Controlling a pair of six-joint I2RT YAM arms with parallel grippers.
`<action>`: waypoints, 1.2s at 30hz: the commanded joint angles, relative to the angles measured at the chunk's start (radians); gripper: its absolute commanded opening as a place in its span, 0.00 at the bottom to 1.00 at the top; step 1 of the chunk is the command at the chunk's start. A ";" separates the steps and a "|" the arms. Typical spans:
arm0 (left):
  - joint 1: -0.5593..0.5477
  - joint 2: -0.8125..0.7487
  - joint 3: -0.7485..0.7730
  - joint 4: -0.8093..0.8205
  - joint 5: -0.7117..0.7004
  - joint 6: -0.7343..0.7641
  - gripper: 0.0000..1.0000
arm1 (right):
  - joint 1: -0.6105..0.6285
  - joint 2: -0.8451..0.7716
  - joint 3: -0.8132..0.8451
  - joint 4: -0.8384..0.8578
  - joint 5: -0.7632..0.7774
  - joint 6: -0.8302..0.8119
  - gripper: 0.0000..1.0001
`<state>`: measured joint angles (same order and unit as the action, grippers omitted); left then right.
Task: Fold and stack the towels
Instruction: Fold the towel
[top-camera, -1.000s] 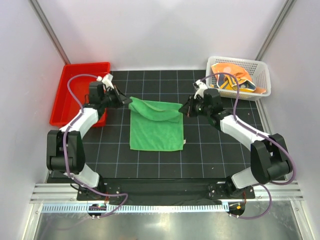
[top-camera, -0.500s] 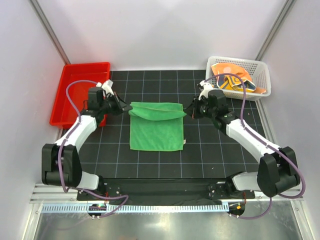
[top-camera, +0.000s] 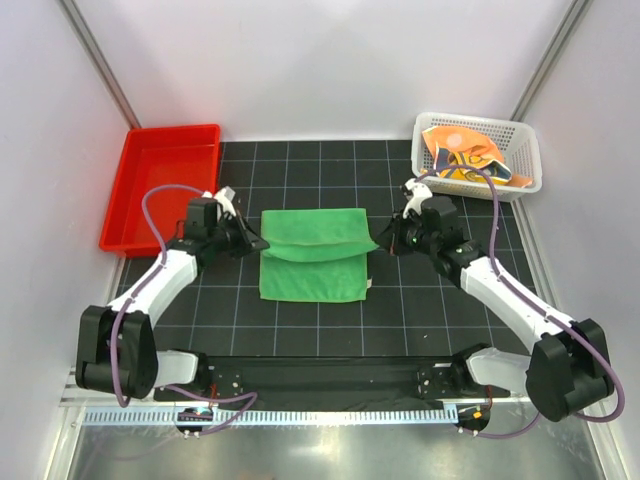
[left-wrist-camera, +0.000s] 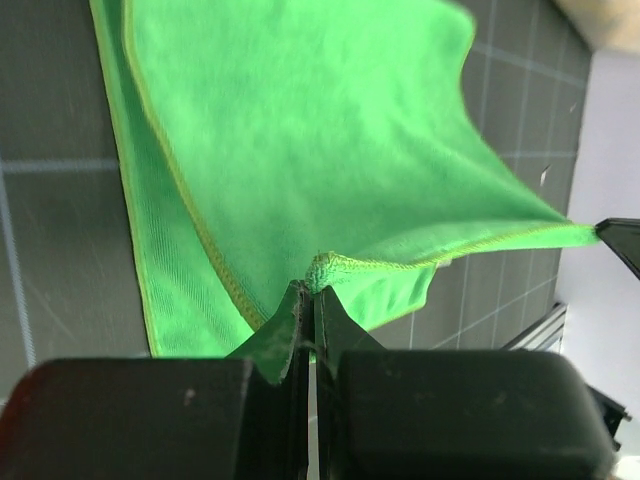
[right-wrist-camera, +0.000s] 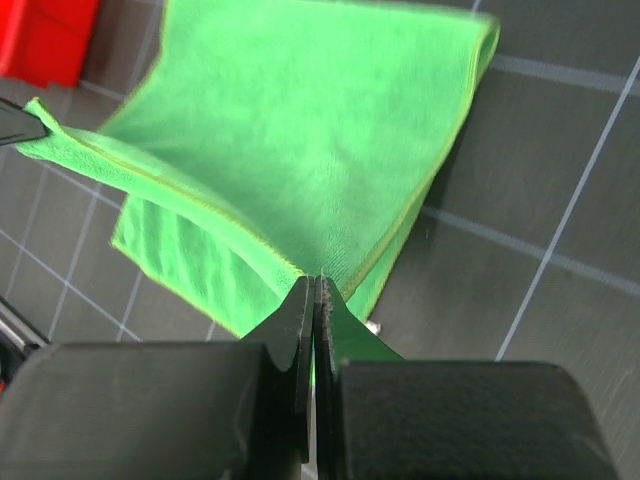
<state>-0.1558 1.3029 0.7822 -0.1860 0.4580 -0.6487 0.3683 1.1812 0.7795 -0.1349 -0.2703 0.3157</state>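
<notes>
The green towel (top-camera: 312, 260) lies on the black grid mat in the middle, its far half lifted and drawn toward me over the near half. My left gripper (top-camera: 258, 243) is shut on the towel's left lifted corner (left-wrist-camera: 322, 268). My right gripper (top-camera: 378, 246) is shut on the right lifted corner (right-wrist-camera: 318, 274). The held edge hangs taut between the two grippers above the lower layer (right-wrist-camera: 170, 250). The orange and yellow-orange towels (top-camera: 462, 158) lie crumpled in the white mesh basket (top-camera: 528, 165) at the back right.
A red plastic tray (top-camera: 160, 185) stands at the back left, just behind my left arm. The basket stands behind my right arm. Grey walls and metal posts close in the sides and back.
Both grippers have moved toward me with the towel's far edge, folding it further over the near half. The fold line at the back has flattened.
</notes>
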 joint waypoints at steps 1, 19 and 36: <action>-0.031 -0.013 -0.014 -0.015 -0.035 -0.025 0.00 | 0.035 -0.031 -0.043 0.015 0.019 0.039 0.01; -0.034 -0.103 -0.060 -0.118 -0.228 -0.038 0.00 | 0.090 -0.094 -0.152 -0.002 0.029 0.082 0.01; -0.059 -0.171 -0.097 -0.266 -0.421 -0.103 0.53 | 0.147 -0.129 -0.241 -0.053 0.097 0.227 0.31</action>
<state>-0.2146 1.1843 0.6350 -0.3744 0.1482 -0.7361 0.5091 1.1107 0.4656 -0.0914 -0.2325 0.5289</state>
